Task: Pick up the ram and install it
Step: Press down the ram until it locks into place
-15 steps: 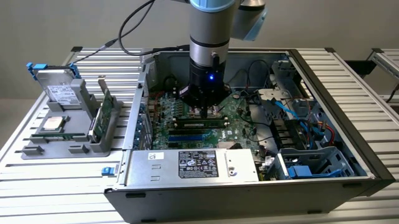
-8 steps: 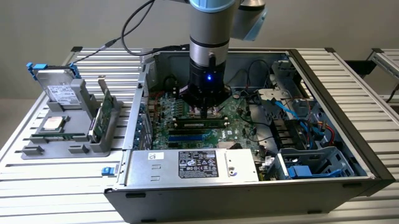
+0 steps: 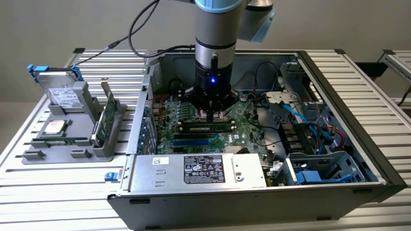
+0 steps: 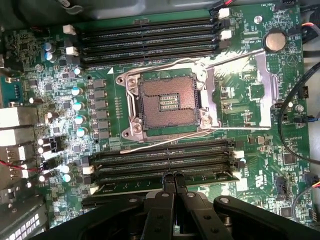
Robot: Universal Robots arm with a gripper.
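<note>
I observe the gripper (image 4: 173,176) lowered inside the open computer case (image 3: 359,144), its jaws pressed together directly over the ram (image 3: 207,128). The ram lies in a memory slot on the motherboard (image 4: 250,92), beside the empty processor socket (image 4: 167,102). The jaws clamp nothing; their tips meet at the ram's upper edge.

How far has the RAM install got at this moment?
Done, apparently: the ram already lies in a memory slot of the motherboard inside the open PC case, no longer on the grey holder outside. In hand: the end effector is shut, its tips right at the ram's upper edge, apparently pressing. Left: whether the ram is fully seated and the slot latches closed cannot be told.
</note>
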